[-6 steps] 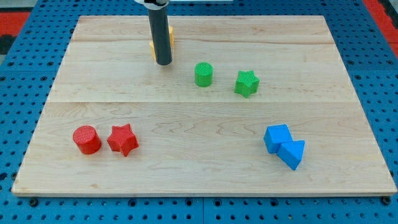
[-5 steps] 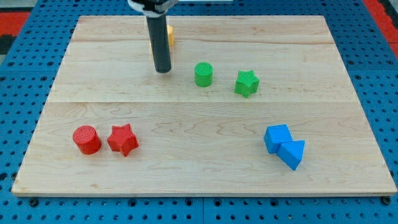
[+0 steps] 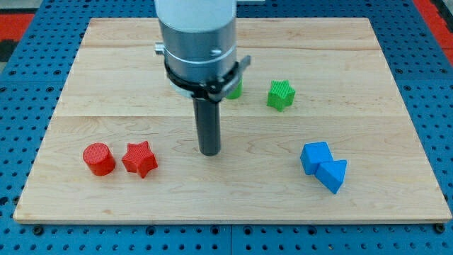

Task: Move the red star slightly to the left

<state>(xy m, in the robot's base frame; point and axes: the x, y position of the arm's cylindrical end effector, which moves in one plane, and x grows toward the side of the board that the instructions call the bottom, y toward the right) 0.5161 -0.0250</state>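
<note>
The red star [image 3: 139,159] lies on the wooden board [image 3: 106,78] at the view's lower left. A red cylinder [image 3: 98,159] stands right beside it on its left, close or touching. My tip [image 3: 209,151] rests on the board to the right of the red star, about a hand's width away and at nearly the same height in the view. It touches no block.
A green star [image 3: 281,94] lies right of centre near the top. A green cylinder [image 3: 236,88] is mostly hidden behind the arm. A blue cube [image 3: 316,156] and a blue triangular block [image 3: 333,175] sit together at the lower right.
My tip has moved from the board's top, beside a yellow block, down toward the view's bottom and a little right. The arm now hides the yellow block and most of the green cylinder. No block moved.
</note>
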